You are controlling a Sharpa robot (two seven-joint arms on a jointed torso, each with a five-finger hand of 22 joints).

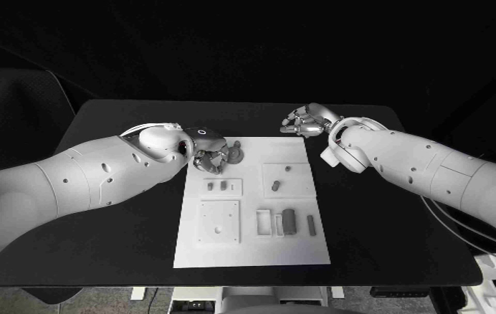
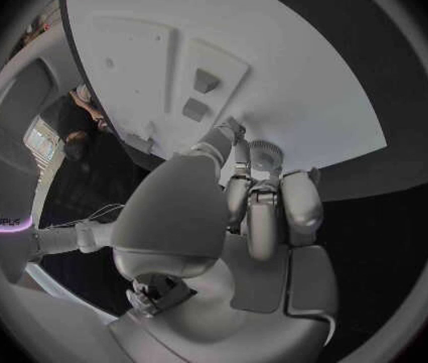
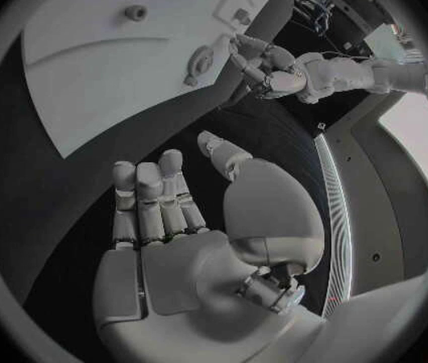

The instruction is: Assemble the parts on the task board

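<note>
Parts (image 1: 288, 221) are lying nearest you, two open white trays and two dark cylinders in the near right portion of the task board (image 1: 253, 257), with a square plate (image 1: 220, 221) just to their left. You are likely dealing with light, rigid, smooth pieces, so pinch them across their sides; they could skid on the white plate if nudged. Further out, two small pieces (image 1: 217, 184) are sitting in a shallow recess, and one dark peg (image 1: 276, 184) is resting in the recess to the right.

At the far left corner a round ribbed part (image 1: 236, 153) is waiting, and your left hand (image 1: 210, 157) is hovering over it with fingers curled in; you cannot tell whether it is gripping it. That hand is crowding the corner.

Beyond the board's far right corner, your right hand (image 1: 305, 121) is resting over the black surface (image 1: 114, 249), fingers loosely apart, holding nothing.
</note>
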